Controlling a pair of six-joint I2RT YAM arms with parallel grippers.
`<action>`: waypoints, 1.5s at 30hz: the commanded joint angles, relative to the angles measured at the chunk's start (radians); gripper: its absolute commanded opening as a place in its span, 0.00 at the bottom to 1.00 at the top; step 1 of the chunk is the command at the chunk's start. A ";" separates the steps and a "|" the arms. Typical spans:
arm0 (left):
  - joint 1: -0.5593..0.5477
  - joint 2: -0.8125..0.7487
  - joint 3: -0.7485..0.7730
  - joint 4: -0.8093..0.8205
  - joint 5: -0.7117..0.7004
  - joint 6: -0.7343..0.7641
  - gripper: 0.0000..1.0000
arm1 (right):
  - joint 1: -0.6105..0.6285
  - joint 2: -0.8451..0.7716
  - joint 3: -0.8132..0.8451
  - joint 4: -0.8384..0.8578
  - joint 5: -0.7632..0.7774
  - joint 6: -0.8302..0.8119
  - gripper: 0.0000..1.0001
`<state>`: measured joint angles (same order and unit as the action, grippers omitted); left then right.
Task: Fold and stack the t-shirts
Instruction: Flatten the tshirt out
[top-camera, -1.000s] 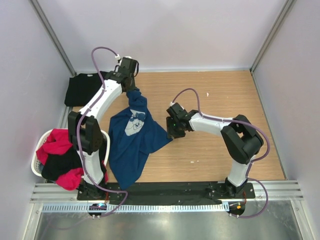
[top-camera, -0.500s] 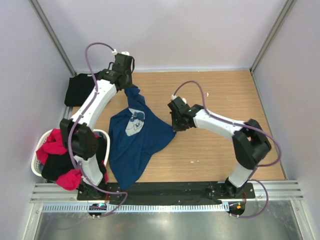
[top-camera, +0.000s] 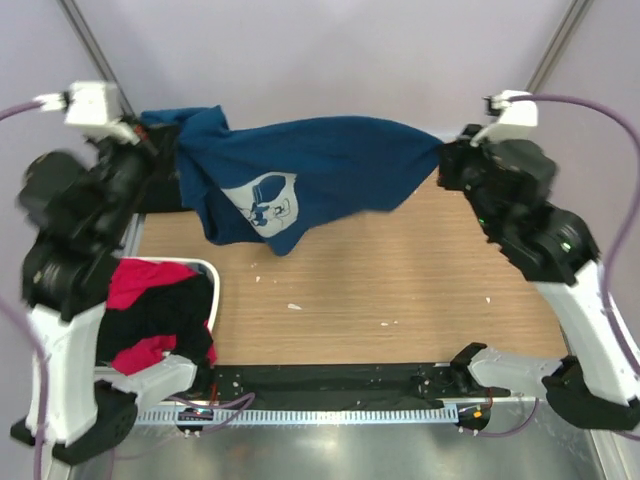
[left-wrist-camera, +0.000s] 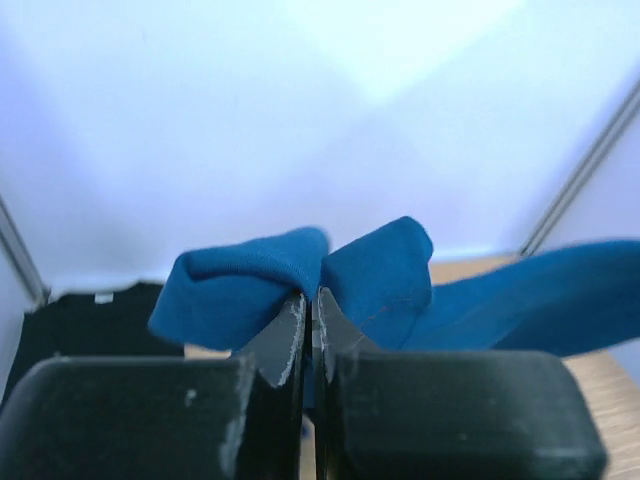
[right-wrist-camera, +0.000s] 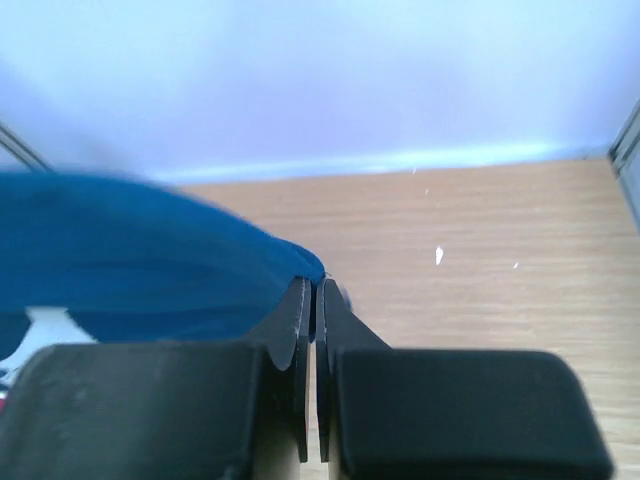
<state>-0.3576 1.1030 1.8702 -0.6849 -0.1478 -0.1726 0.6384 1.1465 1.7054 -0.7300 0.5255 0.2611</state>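
Observation:
The navy t-shirt (top-camera: 320, 160) with the pale mouse print (top-camera: 265, 200) hangs in the air, stretched above the far part of the wooden table (top-camera: 400, 280). My left gripper (top-camera: 163, 135) is shut on its left end, where blue cloth (left-wrist-camera: 290, 270) bunches around the closed fingertips. My right gripper (top-camera: 444, 160) is shut on its right end, where a thin edge of blue cloth (right-wrist-camera: 200, 270) sits pinched between the tips. A folded black t-shirt (left-wrist-camera: 90, 320) lies on the table at the far left. In the top view it is mostly hidden behind my left arm.
A white laundry basket (top-camera: 207, 270) at the near left holds crumpled red and black t-shirts (top-camera: 150, 310). Pale walls close in the table on the left, back and right. Small white specks (top-camera: 293, 306) lie on the wood.
The right gripper has shut on the navy shirt's edge. Both arms rose and moved apart, lifting the shirt off the table and spreading it in the air.

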 joint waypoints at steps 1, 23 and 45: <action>0.003 -0.113 -0.014 0.058 0.079 0.028 0.00 | 0.003 -0.085 0.065 -0.029 0.031 -0.075 0.01; 0.078 0.273 0.153 -0.050 0.202 -0.285 0.00 | -0.139 0.195 0.272 -0.114 0.285 -0.122 0.01; 0.166 1.397 0.638 0.162 0.257 -0.317 1.00 | -0.572 1.226 0.502 0.224 -0.191 -0.076 0.01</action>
<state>-0.2272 2.5675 2.4706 -0.6025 0.1318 -0.4919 0.0631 2.3981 2.0689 -0.5819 0.3222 0.1776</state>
